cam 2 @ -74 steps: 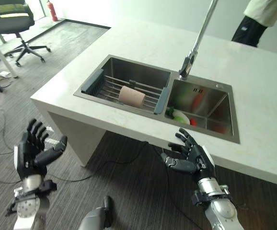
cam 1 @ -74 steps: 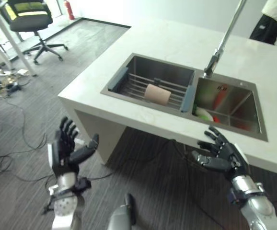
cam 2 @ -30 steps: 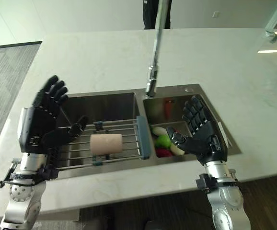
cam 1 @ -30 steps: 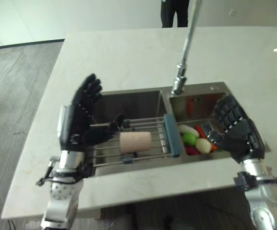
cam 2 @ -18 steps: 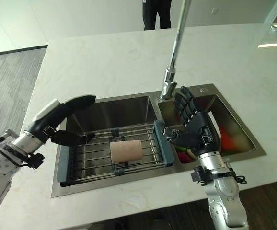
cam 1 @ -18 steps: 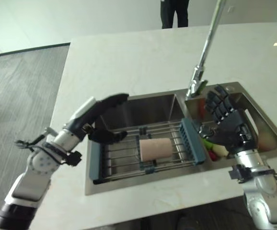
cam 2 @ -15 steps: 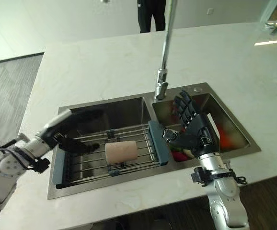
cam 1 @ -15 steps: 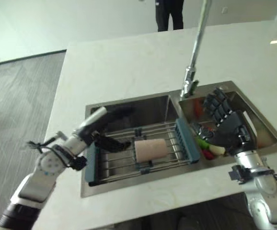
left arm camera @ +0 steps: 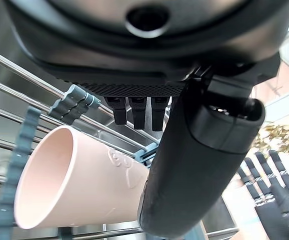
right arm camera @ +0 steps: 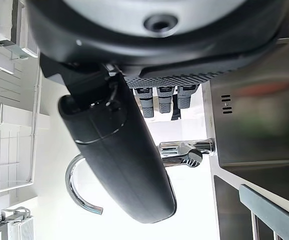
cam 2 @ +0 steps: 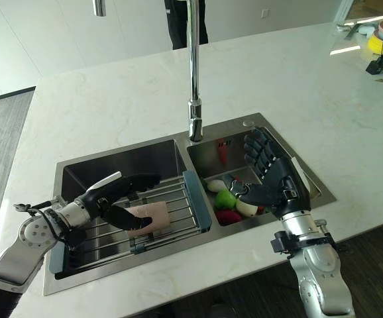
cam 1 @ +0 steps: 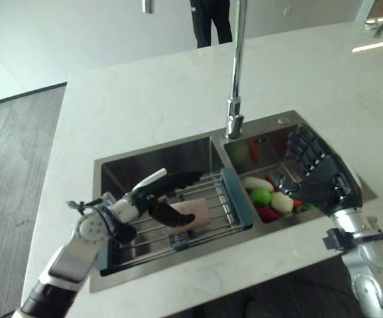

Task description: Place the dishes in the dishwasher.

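While the right hand [cam 2: 276,182] hangs open over the sink [cam 1: 324,142], the pink cup [cam 1: 190,213] is straddled, ungrasped, by the open left hand [cam 1: 153,193]; closure is judged next.

Two silver-grey arms with rounded metal wrist segments end in dark hands. The left hand [cam 1: 153,196] has a white cover along its back; the right hand [cam 1: 321,180] is matte black with a white patch along its edge.
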